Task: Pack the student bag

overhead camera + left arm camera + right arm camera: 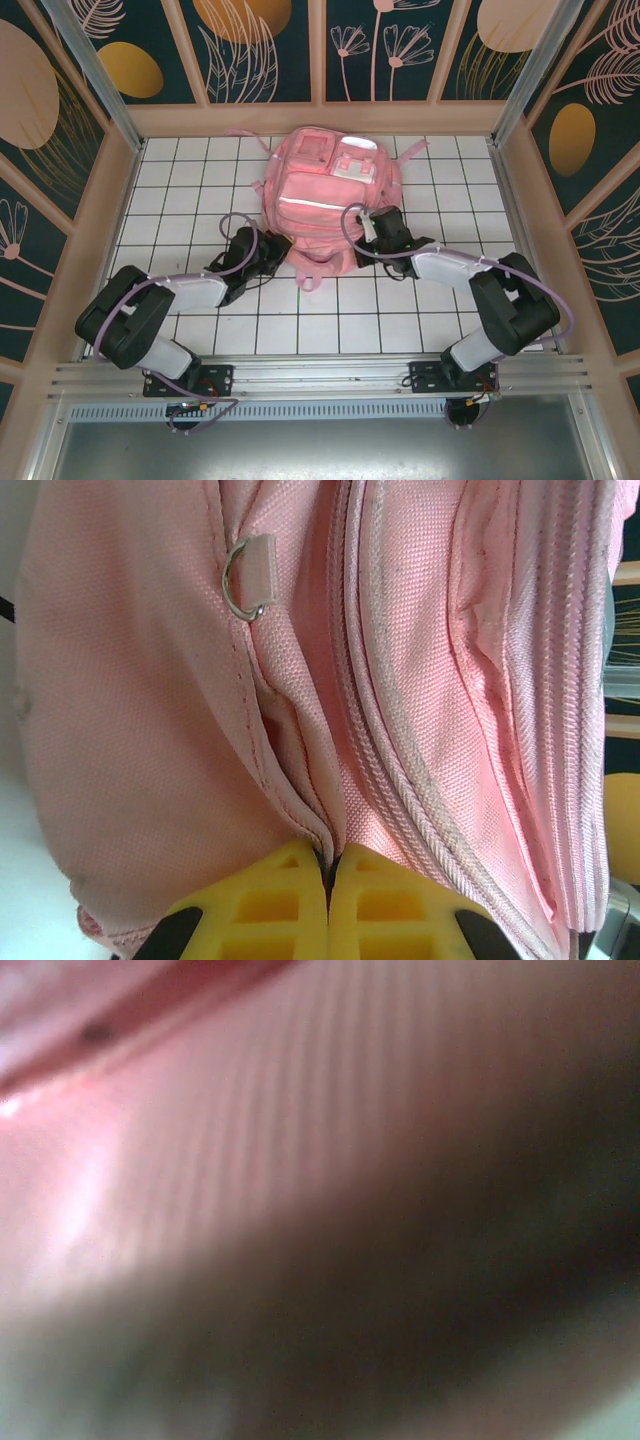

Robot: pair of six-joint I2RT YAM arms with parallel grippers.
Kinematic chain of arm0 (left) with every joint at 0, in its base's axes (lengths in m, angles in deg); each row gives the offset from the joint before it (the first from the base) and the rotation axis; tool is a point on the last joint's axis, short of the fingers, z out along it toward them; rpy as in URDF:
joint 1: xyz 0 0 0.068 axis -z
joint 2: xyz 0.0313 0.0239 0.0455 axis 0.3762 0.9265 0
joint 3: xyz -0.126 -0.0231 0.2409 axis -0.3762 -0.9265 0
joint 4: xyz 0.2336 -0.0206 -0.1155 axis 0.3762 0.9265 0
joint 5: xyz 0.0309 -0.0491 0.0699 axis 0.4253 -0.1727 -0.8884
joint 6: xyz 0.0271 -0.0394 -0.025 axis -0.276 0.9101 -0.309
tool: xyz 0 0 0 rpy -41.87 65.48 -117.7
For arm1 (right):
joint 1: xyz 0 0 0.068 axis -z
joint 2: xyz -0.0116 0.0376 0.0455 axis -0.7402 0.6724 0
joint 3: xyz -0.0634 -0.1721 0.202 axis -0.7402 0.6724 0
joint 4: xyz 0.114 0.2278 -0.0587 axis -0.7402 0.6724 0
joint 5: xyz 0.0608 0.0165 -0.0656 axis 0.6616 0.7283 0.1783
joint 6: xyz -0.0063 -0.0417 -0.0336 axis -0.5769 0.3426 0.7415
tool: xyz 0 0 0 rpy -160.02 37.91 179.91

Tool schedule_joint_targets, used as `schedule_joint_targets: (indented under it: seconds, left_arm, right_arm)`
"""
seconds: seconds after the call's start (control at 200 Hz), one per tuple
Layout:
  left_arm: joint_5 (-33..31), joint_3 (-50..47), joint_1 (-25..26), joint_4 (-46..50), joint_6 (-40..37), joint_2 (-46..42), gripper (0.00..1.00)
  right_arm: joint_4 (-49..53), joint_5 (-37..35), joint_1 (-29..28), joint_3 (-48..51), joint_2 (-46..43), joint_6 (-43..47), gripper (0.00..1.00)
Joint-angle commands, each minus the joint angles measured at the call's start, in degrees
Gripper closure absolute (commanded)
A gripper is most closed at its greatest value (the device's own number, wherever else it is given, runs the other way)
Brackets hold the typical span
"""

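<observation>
table [180, 190]: white grid | walls [270, 50]: dark floral panels | rail [320, 375]: aluminium

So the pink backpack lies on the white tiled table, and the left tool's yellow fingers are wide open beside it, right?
Not quite: the left tool has its yellow fingers pressed shut against the pink backpack, as the left wrist view shows.

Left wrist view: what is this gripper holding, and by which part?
The left gripper pinches the pink backpack by a seam fold beside its zipper.
</observation>
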Motion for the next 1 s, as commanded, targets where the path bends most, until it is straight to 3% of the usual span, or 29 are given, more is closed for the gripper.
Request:
schedule_joint_targets:
  seconds: [0.0, 0.395, 0.851, 0.991]
  left_arm:
    - [5.0, 3.2, 1.6, -6.3, 0.7, 1.3, 1.00]
    - [4.7, 2.3, 2.5, -11.0, 3.5, 4.8, 1.00]
    - [4.1, 2.5, 3.7, -9.4, 2.2, 4.1, 1.00]
    - [2.6, 2.2, 3.6, -5.4, -0.3, 2.4, 1.00]
  right_arm:
    - [-4.7, 1.5, -0.8, 3.4, -5.5, -2.2, 1.00]
    - [-6.2, -1.4, -10.5, 9.0, -13.2, -2.4, 1.00]
    - [-6.8, 1.0, -17.7, 1.0, -3.9, -4.2, 1.00]
    - [-4.7, -0.4, -18.4, 0.4, -4.9, -4.3, 0.97]
